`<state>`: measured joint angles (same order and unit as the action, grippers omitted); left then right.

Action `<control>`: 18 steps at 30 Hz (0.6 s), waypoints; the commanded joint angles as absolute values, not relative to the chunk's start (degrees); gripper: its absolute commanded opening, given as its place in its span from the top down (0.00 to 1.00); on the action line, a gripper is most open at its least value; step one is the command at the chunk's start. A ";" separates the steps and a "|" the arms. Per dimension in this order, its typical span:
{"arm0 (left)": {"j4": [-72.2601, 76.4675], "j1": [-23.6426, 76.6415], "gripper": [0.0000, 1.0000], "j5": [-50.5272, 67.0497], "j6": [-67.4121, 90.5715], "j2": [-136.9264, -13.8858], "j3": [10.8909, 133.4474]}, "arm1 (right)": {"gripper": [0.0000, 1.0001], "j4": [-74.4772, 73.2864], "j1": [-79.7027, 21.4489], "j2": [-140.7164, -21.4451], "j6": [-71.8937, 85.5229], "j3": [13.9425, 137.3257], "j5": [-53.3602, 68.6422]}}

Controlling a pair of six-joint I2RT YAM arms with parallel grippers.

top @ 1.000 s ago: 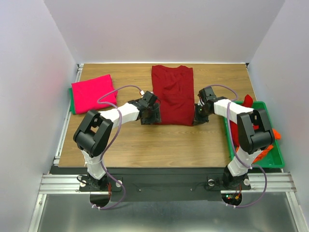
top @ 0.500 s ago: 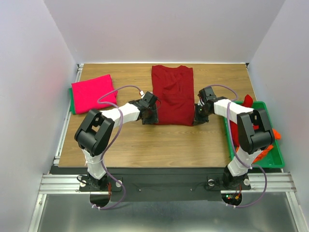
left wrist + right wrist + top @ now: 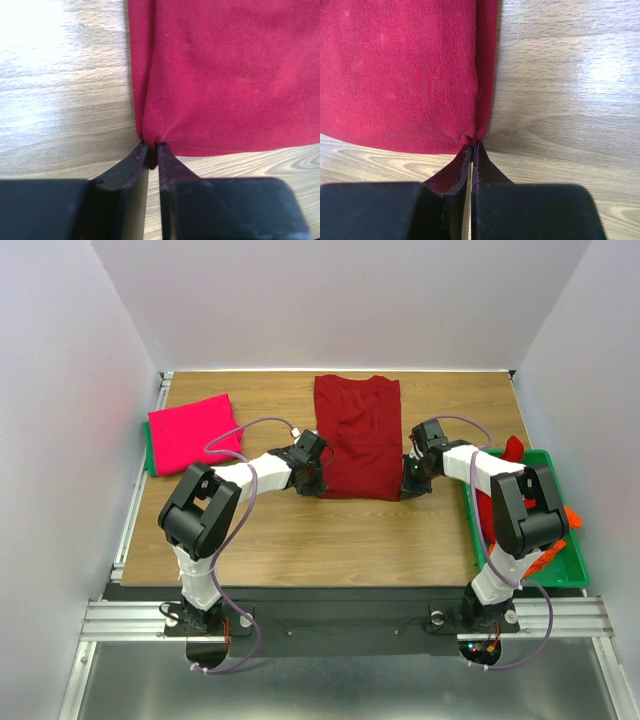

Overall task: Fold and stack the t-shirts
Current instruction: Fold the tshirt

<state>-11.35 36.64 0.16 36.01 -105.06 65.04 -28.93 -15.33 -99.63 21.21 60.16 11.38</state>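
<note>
Reaching inward low, left claw (image 3: 153, 150) and right claw (image 3: 471, 147) each pinch dark red t-shirt (image 3: 357, 435) corners.

The left gripper (image 3: 153, 146) closes on the dark red t-shirt (image 3: 358, 435), its jaws narrowing from wide apart to a pinch on the shirt's near left corner, while the left arm (image 3: 250, 474) edges toward the shirt.

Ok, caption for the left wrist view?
Left gripper pinches a corner of the dark red t-shirt, wooden table beneath.
</note>
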 commanded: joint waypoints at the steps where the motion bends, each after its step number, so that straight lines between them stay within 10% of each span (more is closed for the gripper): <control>1: -11.42 36.47 0.94 -0.26 35.25 -105.38 64.34 | 1.00 -29.79 -15.56 -99.23 21.01 59.24 10.90; 18: -13.53 39.28 1.00 6.68 34.19 -90.10 56.17 | 1.00 -37.08 -16.61 -84.04 22.85 52.91 13.53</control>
